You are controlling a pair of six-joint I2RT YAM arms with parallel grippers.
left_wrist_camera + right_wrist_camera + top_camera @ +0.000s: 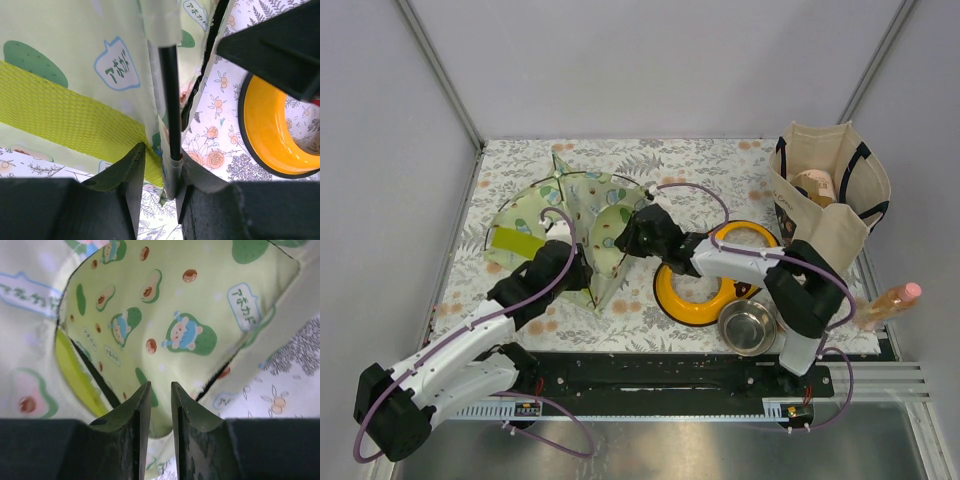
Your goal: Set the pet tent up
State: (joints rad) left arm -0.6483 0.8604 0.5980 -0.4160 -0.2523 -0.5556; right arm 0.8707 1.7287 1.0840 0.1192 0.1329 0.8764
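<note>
The pet tent [582, 215] lies half collapsed at the middle left of the table, pale green avocado print with a lime panel [515, 240]. My left gripper [582, 270] is at the tent's near edge. In the left wrist view, the left gripper [162, 155] is part open around a thin black pole [169, 100] with a clear tip, with lime mesh [65, 110] pressed beside it. My right gripper [628, 238] is at the tent's right edge. In the right wrist view, the right gripper [161, 387] is part open and empty in front of the tent fabric [165, 315].
An orange ring feeder [692, 300] lies right of the tent, under my right arm, and also shows in the left wrist view [272, 130]. A steel bowl [748, 328] sits near the front. A beige tote bag [832, 195] stands at the back right. A bottle [888, 300] lies at the right edge.
</note>
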